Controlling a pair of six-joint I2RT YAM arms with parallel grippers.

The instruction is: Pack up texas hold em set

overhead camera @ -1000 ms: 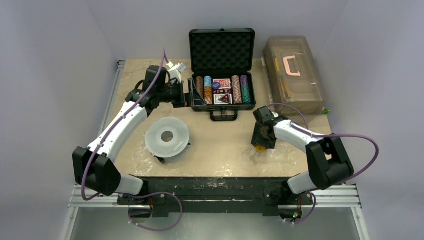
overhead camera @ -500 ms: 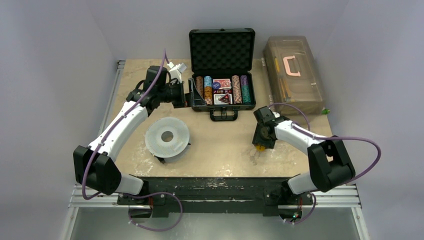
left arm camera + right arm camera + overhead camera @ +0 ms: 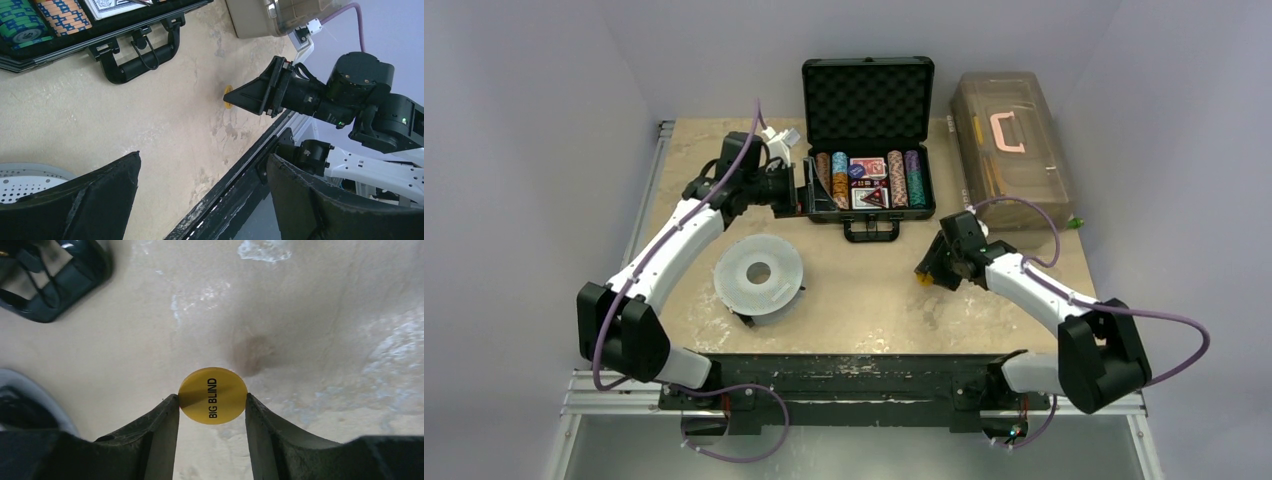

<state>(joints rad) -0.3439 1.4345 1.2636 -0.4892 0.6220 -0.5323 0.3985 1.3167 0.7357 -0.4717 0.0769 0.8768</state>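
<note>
Now right gripper (image 3: 210,401) pinches the yellow button (image 3: 213,392) by its rim; left gripper (image 3: 202,157) gapes empty. Edge-hold could slip, dropping it.

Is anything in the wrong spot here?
Yes. The yellow BIG BLIND button is outside the open briefcase. The right hand pinches it over the table, while the chips and cards sit inside the case.

Reads "BIG BLIND" in black capitals on the yellow round button (image 3: 213,395), gripped edge to edge by the right tool (image 3: 210,401) over the surface (image 3: 325,315). Nothing else legible: print on card decks (image 3: 869,168) and chips (image 3: 839,178) too small.
</note>
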